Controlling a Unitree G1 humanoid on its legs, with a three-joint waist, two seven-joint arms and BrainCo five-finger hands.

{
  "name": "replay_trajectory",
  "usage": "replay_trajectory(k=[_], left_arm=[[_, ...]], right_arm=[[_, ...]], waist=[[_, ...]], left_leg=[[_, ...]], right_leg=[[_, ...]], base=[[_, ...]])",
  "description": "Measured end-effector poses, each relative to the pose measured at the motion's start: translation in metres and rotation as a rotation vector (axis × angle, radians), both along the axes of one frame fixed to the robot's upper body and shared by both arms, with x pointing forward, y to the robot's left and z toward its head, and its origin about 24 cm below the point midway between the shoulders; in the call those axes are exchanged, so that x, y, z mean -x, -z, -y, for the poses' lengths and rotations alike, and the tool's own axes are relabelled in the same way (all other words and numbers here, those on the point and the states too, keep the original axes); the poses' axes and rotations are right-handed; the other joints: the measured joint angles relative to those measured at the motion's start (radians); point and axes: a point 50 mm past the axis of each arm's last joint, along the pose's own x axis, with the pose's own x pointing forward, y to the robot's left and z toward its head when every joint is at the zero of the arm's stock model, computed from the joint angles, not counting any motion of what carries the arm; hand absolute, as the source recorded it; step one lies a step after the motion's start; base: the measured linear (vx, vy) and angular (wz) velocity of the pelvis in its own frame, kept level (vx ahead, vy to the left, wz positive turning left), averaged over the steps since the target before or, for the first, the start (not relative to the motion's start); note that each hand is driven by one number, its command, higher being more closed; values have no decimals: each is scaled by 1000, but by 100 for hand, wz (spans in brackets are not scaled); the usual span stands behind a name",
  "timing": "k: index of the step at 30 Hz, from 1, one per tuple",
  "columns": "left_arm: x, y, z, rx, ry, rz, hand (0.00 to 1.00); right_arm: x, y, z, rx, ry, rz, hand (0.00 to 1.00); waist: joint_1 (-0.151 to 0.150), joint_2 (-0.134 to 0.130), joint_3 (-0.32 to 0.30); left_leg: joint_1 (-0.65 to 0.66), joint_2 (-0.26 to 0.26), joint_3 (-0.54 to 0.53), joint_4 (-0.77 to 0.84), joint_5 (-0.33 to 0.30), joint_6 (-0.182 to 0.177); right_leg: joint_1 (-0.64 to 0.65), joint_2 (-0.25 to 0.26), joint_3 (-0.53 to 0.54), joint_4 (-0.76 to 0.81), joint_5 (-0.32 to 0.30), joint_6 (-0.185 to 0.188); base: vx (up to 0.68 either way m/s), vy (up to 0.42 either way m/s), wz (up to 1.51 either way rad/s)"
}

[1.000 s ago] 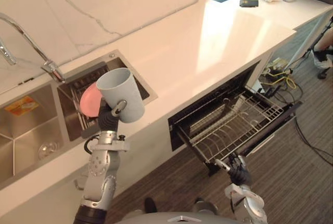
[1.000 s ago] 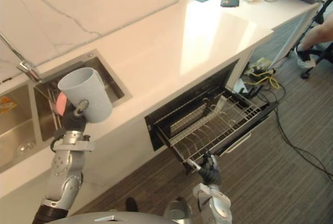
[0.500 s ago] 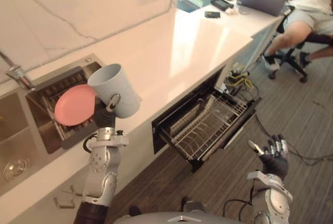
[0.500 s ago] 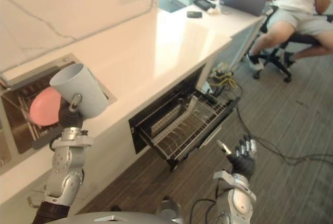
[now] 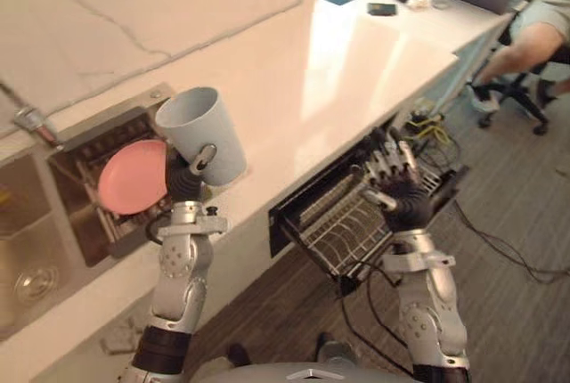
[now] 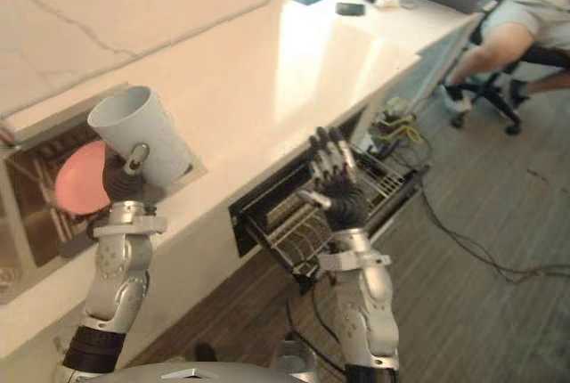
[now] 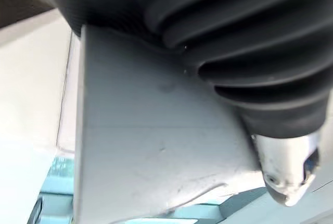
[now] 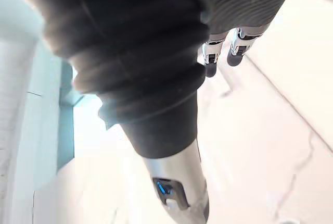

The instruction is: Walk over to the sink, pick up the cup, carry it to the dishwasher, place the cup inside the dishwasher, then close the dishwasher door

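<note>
My left hand (image 5: 183,180) is shut on a pale grey-blue cup (image 5: 205,136), held upright and slightly tilted above the counter's front edge beside the sink (image 5: 36,249). The cup's wall (image 7: 151,146) lies against the hand in the left wrist view. My right hand (image 5: 398,189) is raised with its fingers spread open and holds nothing, in front of the open dishwasher (image 5: 307,214). The dishwasher's wire rack (image 5: 343,232) is pulled out below the counter, partly hidden behind that hand.
A pink plate (image 5: 132,177) stands in the sink's drying rack. The long pale counter (image 5: 338,53) runs to the far right, with a phone (image 5: 381,9) on it. A seated person (image 5: 534,36) on an office chair is at the far right; cables (image 5: 436,134) lie on the striped floor.
My right hand has risen from beside the pulled-out rack to chest height in front of the dishwasher. The camera has shifted. The cup stays in my left hand.
</note>
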Motion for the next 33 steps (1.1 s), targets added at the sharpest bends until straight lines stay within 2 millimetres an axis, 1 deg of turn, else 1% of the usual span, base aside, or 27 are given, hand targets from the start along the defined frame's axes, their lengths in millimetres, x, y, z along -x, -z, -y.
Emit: replay_trajectory(k=[1, 3, 8, 9, 11, 13, 17, 19, 21, 26, 29, 33], left_arm=[[0, 1, 0, -21, -13, -5, 100], [0, 10, 0, -104, -58, -37, 100], [6, 25, 9, -290, -134, -78, 100], [6, 25, 9, -312, -140, -77, 100], [8, 26, 16, -391, -144, -57, 100], [10, 26, 25, -457, -128, -35, 100], [13, 27, 32, -527, -153, -4, 100], [14, 28, 34, -547, -178, 6, 100], [14, 32, 36, -573, -192, 3, 100], [16, 33, 37, -568, -218, 9, 100], [16, 34, 36, -567, -231, 8, 100], [17, 35, 40, -570, -213, 7, 100]], right_arm=[[-2, 1, -3, -6, -19, -6, 0], [-7, 5, -16, -15, -85, -41, 0], [-9, 6, -27, -42, -146, -64, 0], [-10, 6, -27, -40, -147, -65, 0], [-16, 8, -27, -63, -130, -103, 0], [-18, 9, -29, -70, -135, -128, 0], [-18, 9, -36, -97, -178, -137, 0], [-19, 8, -39, -101, -194, -141, 0], [-23, 11, -45, -99, -218, -163, 0], [-25, 13, -59, -109, -288, -215, 0], [-25, 12, -68, -97, -329, -225, 0], [-26, 10, -76, -86, -359, -230, 0]], waist=[[6, 0, 0], [14, -5, 2], [39, -9, 4], [42, -10, 4], [51, -12, 6], [52, -13, 6], [52, -15, 9], [50, -16, 9], [47, -20, 11], [45, -22, 12], [40, -21, 12], [39, -22, 11]], left_leg=[[0, -1, -4, 0, 0, 1], [0, -8, -28, 1, 1, 5], [-1, -16, -70, 1, 7, 10], [-1, -16, -75, 1, 8, 10], [-1, -15, -87, -5, 18, 9], [-3, -14, -100, -7, 27, 9], [5, -12, -102, -9, 34, 9], [8, -12, -101, -19, 44, 10], [25, -12, -100, -46, 61, 9], [36, -9, -100, -79, 79, 0], [35, -9, -100, -82, 83, -1], [35, -9, -99, -84, 91, 2]], right_leg=[[10, 1, -4, -18, 8, 1], [62, 7, -39, -95, 43, 6], [128, 15, -94, -180, 77, 8], [133, 17, -100, -186, 80, 7], [142, 20, -114, -190, 82, 5], [149, 22, -129, -190, 83, 4], [160, 24, -133, -190, 86, -1], [160, 24, -133, -190, 90, -4], [164, 24, -133, -190, 91, -8], [162, 29, -134, -192, 92, -22], [160, 30, -133, -194, 95, -23], [159, 29, -134, -194, 100, -17]], base=[[41, 44, 29], [23, 36, 29], [-9, 5, 28], [-33, -10, 24], [-35, -8, 19], [-49, -3, 18], [-48, 5, 4], [-61, 16, -2], [-80, 21, 0], [-58, 15, 1], [0, 0, 0], [0, 0, 0]])
